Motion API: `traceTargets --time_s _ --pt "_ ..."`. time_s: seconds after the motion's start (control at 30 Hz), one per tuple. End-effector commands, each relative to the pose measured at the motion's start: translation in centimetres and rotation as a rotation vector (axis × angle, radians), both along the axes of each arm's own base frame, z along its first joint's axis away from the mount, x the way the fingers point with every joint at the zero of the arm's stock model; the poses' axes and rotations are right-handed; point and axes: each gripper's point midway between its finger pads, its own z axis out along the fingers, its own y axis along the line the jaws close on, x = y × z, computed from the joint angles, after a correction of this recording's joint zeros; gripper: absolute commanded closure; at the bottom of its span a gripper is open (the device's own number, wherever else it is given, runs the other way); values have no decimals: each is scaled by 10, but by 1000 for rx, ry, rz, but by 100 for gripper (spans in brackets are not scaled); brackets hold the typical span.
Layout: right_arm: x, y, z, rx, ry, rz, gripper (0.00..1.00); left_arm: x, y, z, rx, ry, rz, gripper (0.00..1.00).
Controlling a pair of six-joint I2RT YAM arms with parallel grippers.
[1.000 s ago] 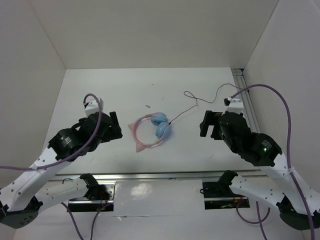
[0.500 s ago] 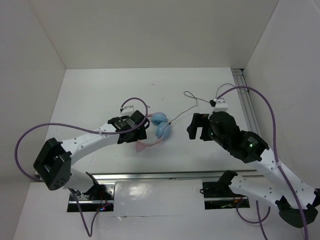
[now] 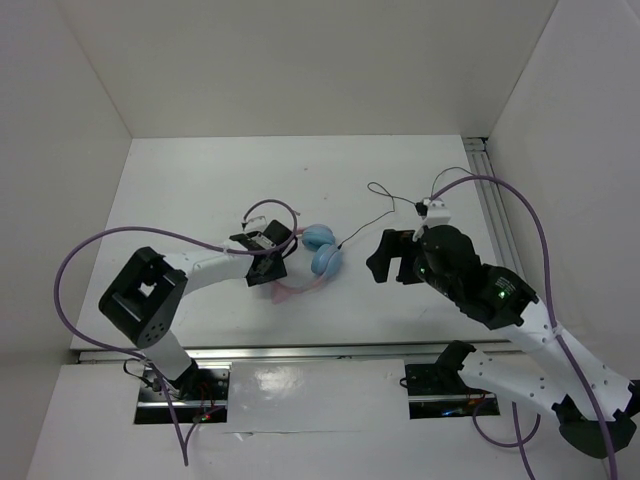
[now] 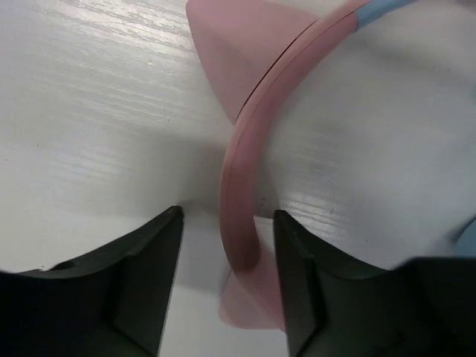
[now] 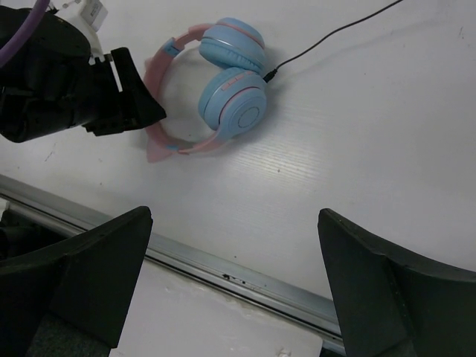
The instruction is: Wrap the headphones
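The headphones (image 3: pixel 322 250) lie flat mid-table, with light-blue ear cups, a pink headband and pink cat ears. They also show in the right wrist view (image 5: pixel 230 100). Their thin black cord (image 3: pixel 385 205) runs back and to the right. My left gripper (image 3: pixel 270 255) is open and low on the table, its jaws straddling the pink headband (image 4: pixel 245 149) beside a cat ear. A gap shows at the left finger. My right gripper (image 3: pixel 385 262) is wide open and empty, hovering right of the ear cups (image 5: pixel 234 223).
A metal rail (image 3: pixel 330 350) runs along the near table edge, and another rail (image 3: pixel 490 190) along the right side. White walls enclose the table on the left, back and right. A small speck (image 3: pixel 296 211) lies behind the headphones.
My left arm has stretched out to the right and brought its gripper from the left of the table onto the headband. My right gripper has shifted a little to the left.
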Motion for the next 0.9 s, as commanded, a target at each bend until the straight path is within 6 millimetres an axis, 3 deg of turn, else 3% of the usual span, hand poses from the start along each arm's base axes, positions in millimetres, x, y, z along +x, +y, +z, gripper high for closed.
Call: traceTargets --time_s 0.0,0.1,0.13,0.2,0.23,0.27,0.37,0.43,0.47,0.5,0.53,0.57,0.6,0.67,0.7,0.73,0.87 --pt "3 9 16 57 -58 26 0 -8 -1 -18 -19 44 41 39" --pt "1 10 16 57 -58 35 0 -9 9 -23 9 51 69 45" --pt "-1 10 19 68 -63 43 0 -9 12 -27 17 62 78 61" --pt "0 11 17 69 -64 43 0 -16 14 -34 31 98 76 78" --pt "0 11 17 69 -64 43 0 -15 14 -32 34 102 76 94" --pt "1 12 19 69 -77 48 0 -15 14 -32 34 102 76 100" --pt "5 17 20 72 -117 71 0 -21 26 -13 72 101 109 100" --pt "5 26 25 102 -153 122 0 -15 29 25 70 29 157 100" --pt "9 35 29 135 -203 153 0 -29 49 42 166 38 179 100" --pt "11 41 29 136 -235 183 0 -30 55 61 181 5 218 100" --pt "7 52 31 163 -254 248 0 -24 52 92 176 -58 227 100" --pt "6 59 22 169 -262 285 0 -23 64 123 203 -143 253 100" --pt "8 69 37 217 -337 319 0 -36 83 141 269 -132 267 100" --pt "8 81 40 261 -370 367 0 -38 91 191 261 -242 312 100" --pt "12 88 43 288 -428 385 0 -41 107 208 339 -267 289 100" --pt "4 96 48 308 -467 452 0 -38 111 226 325 -300 287 100" --pt "12 118 44 203 -599 561 0 -34 137 267 357 -350 269 100"
